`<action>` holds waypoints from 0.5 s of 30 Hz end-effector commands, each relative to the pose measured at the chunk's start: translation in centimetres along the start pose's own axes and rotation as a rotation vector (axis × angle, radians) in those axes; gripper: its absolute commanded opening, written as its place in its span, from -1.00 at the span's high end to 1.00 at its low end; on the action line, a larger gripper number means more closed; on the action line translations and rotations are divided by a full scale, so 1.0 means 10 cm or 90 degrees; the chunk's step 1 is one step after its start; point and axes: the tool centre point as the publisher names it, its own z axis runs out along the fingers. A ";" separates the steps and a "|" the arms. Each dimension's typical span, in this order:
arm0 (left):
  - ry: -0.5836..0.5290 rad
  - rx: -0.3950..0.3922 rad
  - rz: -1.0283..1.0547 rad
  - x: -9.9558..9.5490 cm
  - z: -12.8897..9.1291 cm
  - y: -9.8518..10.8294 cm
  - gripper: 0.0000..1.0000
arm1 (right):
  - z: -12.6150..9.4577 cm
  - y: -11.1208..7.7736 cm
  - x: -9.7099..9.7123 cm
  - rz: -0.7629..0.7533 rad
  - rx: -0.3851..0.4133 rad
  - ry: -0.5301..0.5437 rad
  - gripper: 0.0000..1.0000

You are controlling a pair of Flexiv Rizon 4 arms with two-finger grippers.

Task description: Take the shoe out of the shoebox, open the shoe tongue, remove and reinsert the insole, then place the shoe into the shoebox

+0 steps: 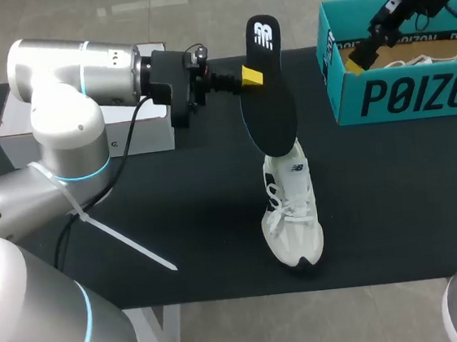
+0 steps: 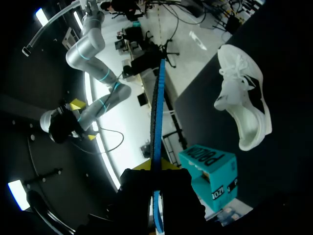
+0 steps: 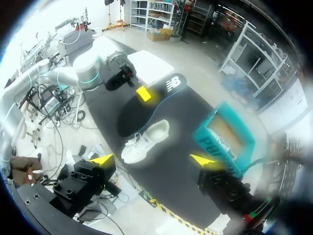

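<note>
A black insole (image 1: pixel 268 93) is held nearly flat in the air, pinched at its edge by my left gripper (image 1: pixel 245 78), which is shut on it. In the left wrist view the insole (image 2: pixel 156 107) shows edge-on as a thin line running out from between the fingers of the gripper (image 2: pixel 156 169). Just below it the white shoe (image 1: pixel 292 213) rests on the black table, toe toward the front edge. The teal shoebox (image 1: pixel 400 92) stands at the far right. My right gripper (image 1: pixel 363 51) hangs open above the box's left end, holding nothing; its wrist view shows the gripper (image 3: pixel 152 160) spread wide, high over the table.
A white box lid (image 1: pixel 85 125) lies at the table's back left, behind my left arm. Inside the shoebox (image 3: pixel 225 142) there is brown paper and something white. The black table (image 1: pixel 177 225) has bare room left of the shoe.
</note>
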 end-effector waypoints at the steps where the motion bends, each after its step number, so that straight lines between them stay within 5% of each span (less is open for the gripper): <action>1: 0.000 -0.001 0.001 0.00 0.01 0.00 1.00 | 0.26 -0.08 -0.13 0.036 -0.088 0.193 -1.00; 15: 0.000 -0.001 0.001 0.00 0.01 0.00 1.00 | 0.80 0.11 0.10 0.124 -0.170 0.402 -1.00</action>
